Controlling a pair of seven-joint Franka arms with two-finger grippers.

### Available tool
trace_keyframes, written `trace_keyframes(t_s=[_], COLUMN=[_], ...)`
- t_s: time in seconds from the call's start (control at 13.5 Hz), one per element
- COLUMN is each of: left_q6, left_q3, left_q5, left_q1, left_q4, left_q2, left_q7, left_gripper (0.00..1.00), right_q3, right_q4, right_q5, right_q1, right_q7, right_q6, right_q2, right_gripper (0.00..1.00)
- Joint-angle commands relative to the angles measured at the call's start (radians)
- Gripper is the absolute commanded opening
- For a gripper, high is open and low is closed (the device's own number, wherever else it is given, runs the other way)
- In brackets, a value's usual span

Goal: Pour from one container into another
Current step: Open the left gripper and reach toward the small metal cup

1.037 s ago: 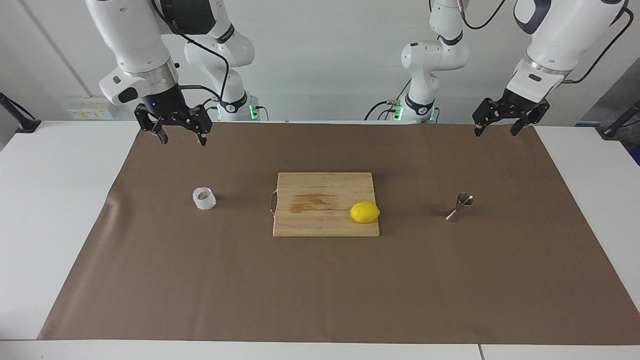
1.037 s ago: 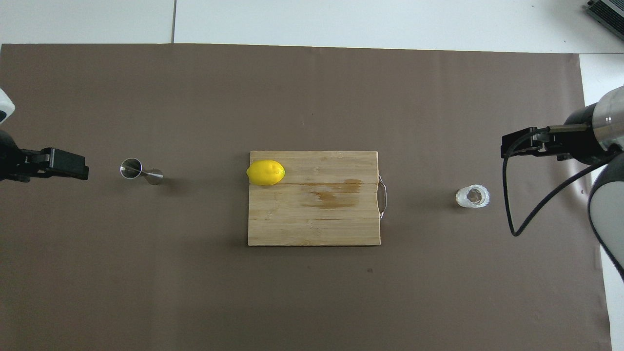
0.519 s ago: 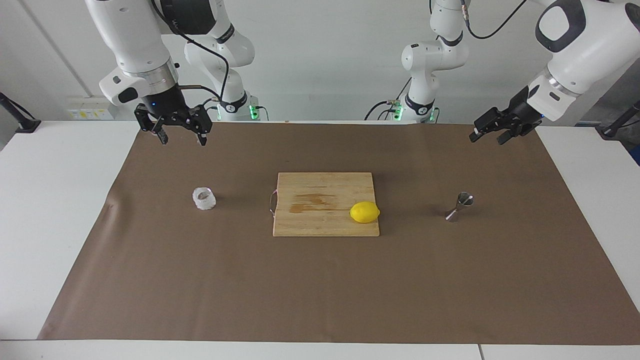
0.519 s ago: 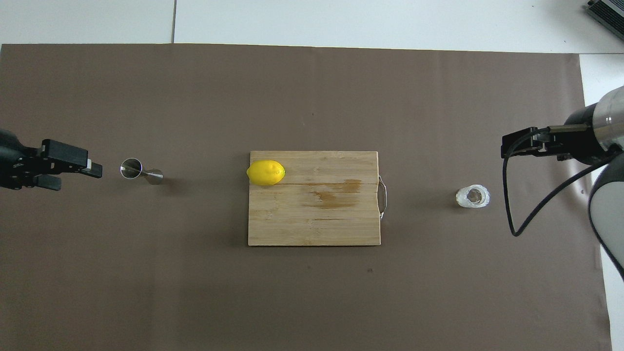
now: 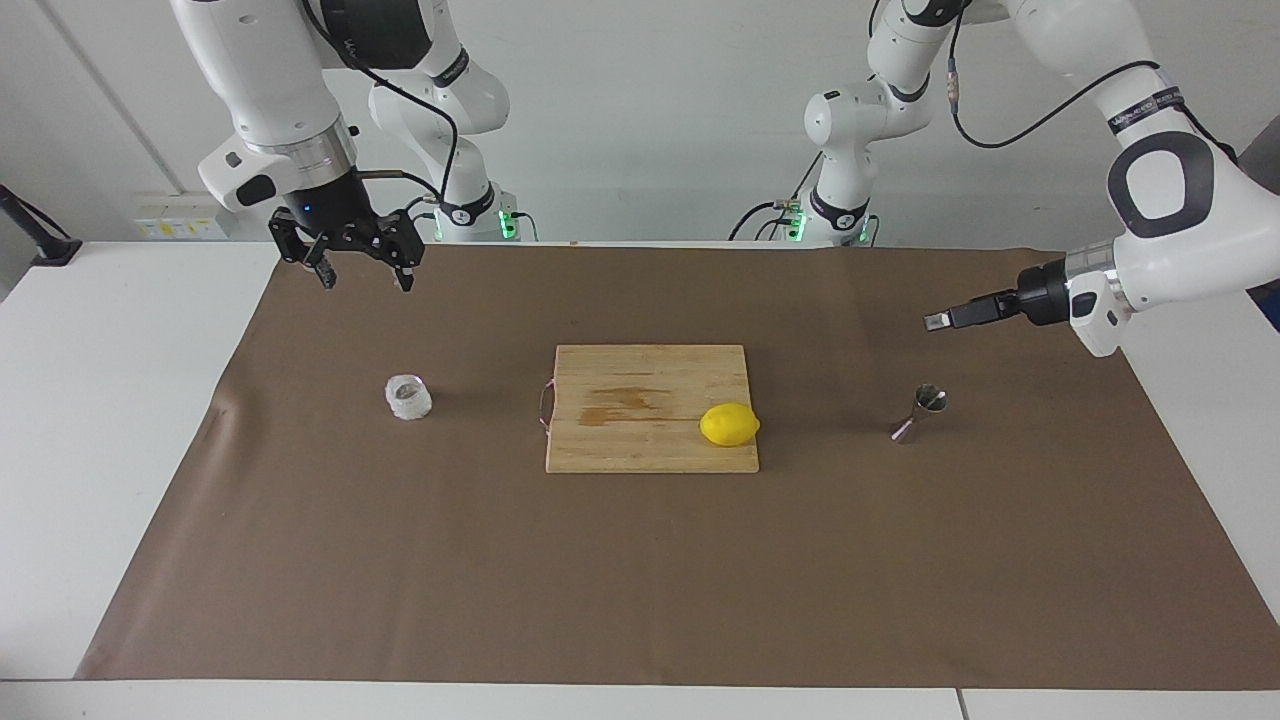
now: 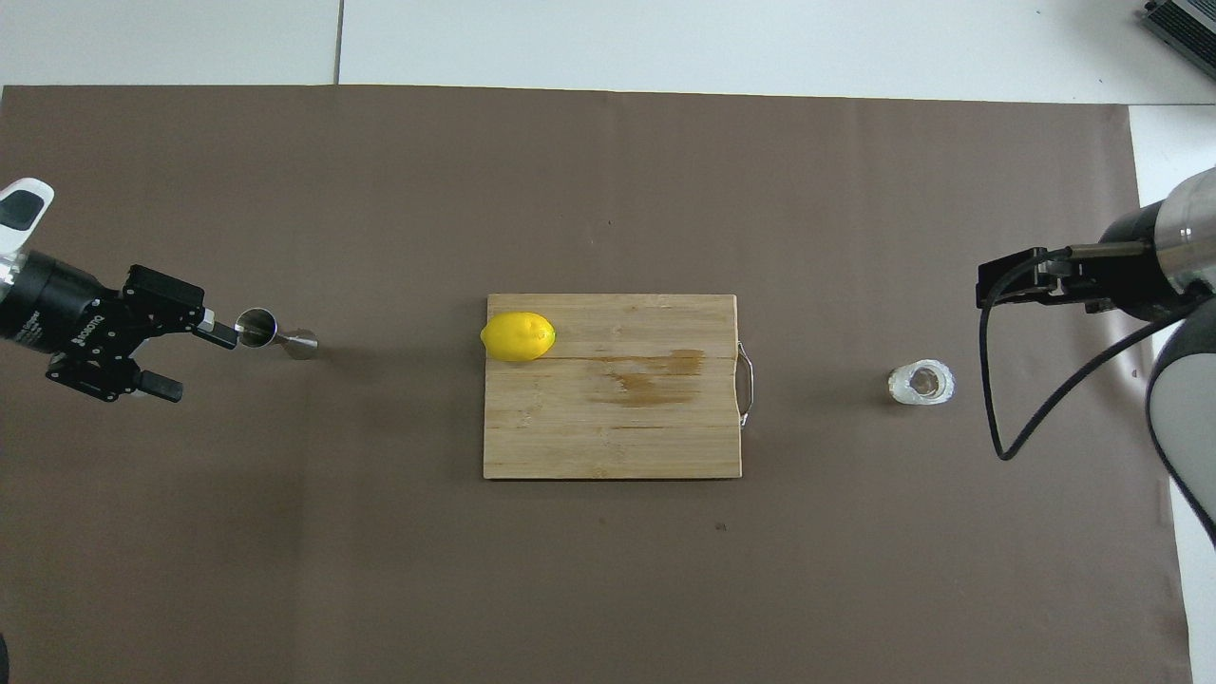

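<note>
Overhead view: left pincer open beside jigger; right pincer open above mat.

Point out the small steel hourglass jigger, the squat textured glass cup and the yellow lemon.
small steel hourglass jigger (image 5: 919, 412), facing view, narrow waist.
squat textured glass cup (image 5: 409, 399), facing view, bumpy side wall.
yellow lemon (image 6: 518, 336), overhead view, middle of the peel.

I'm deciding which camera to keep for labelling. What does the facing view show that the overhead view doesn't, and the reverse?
Only the facing view shows the arms' bases and the left gripper raised above the mat, clear of the jigger. Only the overhead view shows the left gripper's fingers spread apart. Both show the cutting board, the lemon, and the waiting right gripper, open.
</note>
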Motion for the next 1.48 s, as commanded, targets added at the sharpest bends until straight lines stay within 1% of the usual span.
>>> trace_keyframes(t_s=[0.0, 0.15, 0.3, 0.44, 0.67, 0.81, 0.89, 1.04, 1.11, 1.41], left_q6=[-0.076, -0.127, -0.133, -0.139, -0.129, -0.107, -0.107, -0.119, -0.118, -0.110], left_q3=[0.004, 0.033, 0.042, 0.064, 0.085, 0.131, 0.136, 0.151, 0.154, 0.173], left_q5=[-0.093, -0.150, -0.181, -0.237, -0.303, -0.363, -0.374, -0.409, -0.420, -0.468], left_q1=[0.033, 0.040, 0.060, 0.065, 0.073, 0.065, 0.064, 0.067, 0.071, 0.070], left_q4=[0.044, 0.061, 0.062, 0.061, 0.055, 0.047, 0.039, 0.035, 0.035, 0.006], left_q2=[0.082, 0.139, 0.164, 0.197, 0.207, 0.217, 0.219, 0.272, 0.282, 0.288], left_q7=[-0.156, -0.222, -0.230, -0.239, -0.265, -0.264, -0.264, -0.258, -0.258, -0.265], left_gripper=[1.00, 1.00, 1.00, 1.00, 1.00, 1.00, 1.00, 1.00, 1.00, 1.00], right_q3=[0.006, 0.008, 0.008, 0.008, 0.006, 0.006, 0.006, 0.008, 0.006, 0.006], right_q4=[0.014, 0.013, 0.013, 0.013, 0.013, 0.013, 0.013, 0.013, 0.013, 0.013], right_q5=[0.026, 0.026, 0.026, 0.026, 0.026, 0.026, 0.026, 0.026, 0.026, 0.026], right_q1=[-0.011, -0.011, -0.011, -0.011, -0.011, -0.011, -0.011, -0.011, -0.011, -0.011], right_q7=[-0.005, -0.005, -0.005, -0.005, -0.005, -0.005, -0.005, -0.005, -0.005, -0.005], right_q6=[-0.019, -0.020, -0.019, -0.019, -0.019, -0.019, -0.019, -0.019, -0.019, -0.019], right_q2=[0.005, 0.005, 0.005, 0.005, 0.005, 0.005, 0.005, 0.005, 0.005, 0.005], right_gripper=[1.00, 1.00, 1.00, 1.00, 1.00, 1.00, 1.00, 1.00, 1.00, 1.00])
